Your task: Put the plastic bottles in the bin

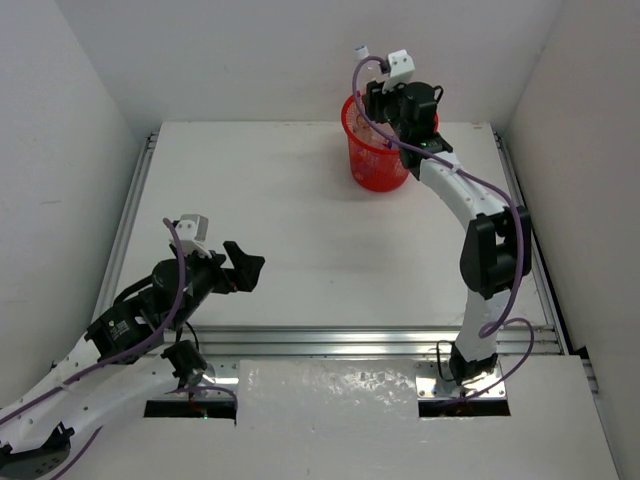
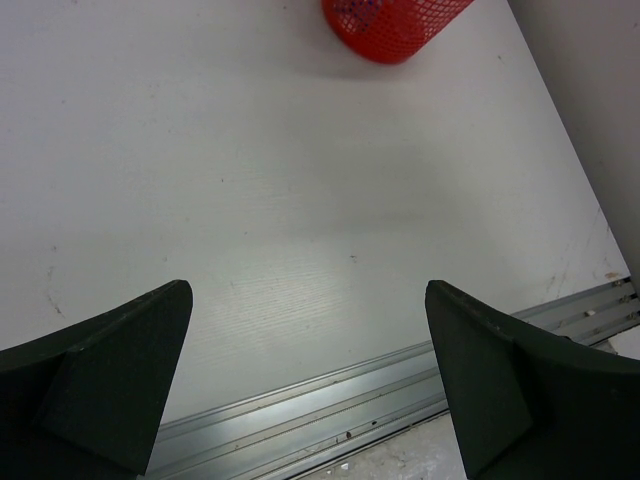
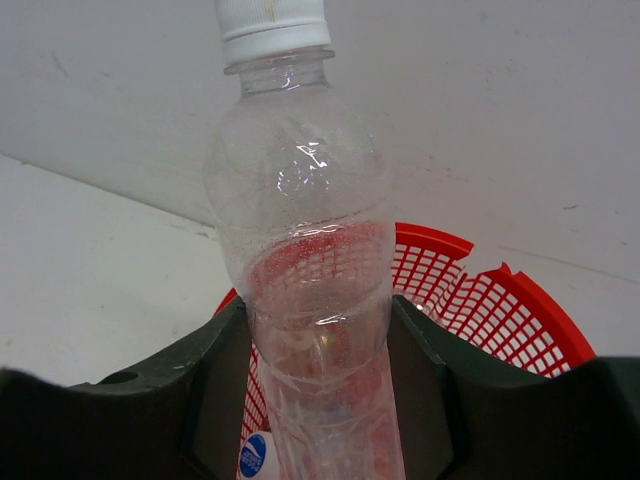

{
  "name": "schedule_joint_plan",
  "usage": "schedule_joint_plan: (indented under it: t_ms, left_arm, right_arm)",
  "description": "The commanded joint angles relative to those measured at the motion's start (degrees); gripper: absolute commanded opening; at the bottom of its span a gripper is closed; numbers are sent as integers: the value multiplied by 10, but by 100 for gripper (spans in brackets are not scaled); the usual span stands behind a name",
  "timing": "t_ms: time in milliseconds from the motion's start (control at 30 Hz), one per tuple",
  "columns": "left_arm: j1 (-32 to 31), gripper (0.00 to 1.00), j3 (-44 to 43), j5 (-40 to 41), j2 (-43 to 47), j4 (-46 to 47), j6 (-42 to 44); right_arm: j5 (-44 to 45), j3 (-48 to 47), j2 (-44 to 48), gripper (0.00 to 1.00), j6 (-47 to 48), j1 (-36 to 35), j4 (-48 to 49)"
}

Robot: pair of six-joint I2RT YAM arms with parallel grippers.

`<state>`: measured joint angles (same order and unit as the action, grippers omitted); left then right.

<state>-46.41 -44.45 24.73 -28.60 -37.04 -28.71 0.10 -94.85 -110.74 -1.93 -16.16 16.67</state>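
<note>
Centrally, the right wrist view shows right fingers (image 3: 215,395) clasping the bottle (image 3: 300,240) over the bin (image 3: 500,310); the left wrist view shows left fingers (image 2: 110,380) gaping.

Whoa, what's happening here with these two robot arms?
The right gripper holds a clear bottle with a white cap, upright over the mouth of the red mesh bin, which stands at the far side of the table. The left gripper hangs open above the table's near edge, holding nothing.
</note>
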Motion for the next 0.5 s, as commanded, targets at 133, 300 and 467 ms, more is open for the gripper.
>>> schedule_joint_plan:
  t_ms: [133,300,467]
  left_arm:
    - [6,100,1,-6,7,30,8]
    - [7,100,1,-6,6,29,8]
    - [7,100,1,-6,10,29,8]
  right_arm:
    - [17,0,-4,68,-12,13,3]
    - [21,-22,-4,96,-17,13,-23]
    - [15,-44,10,98,-20,14,-45]
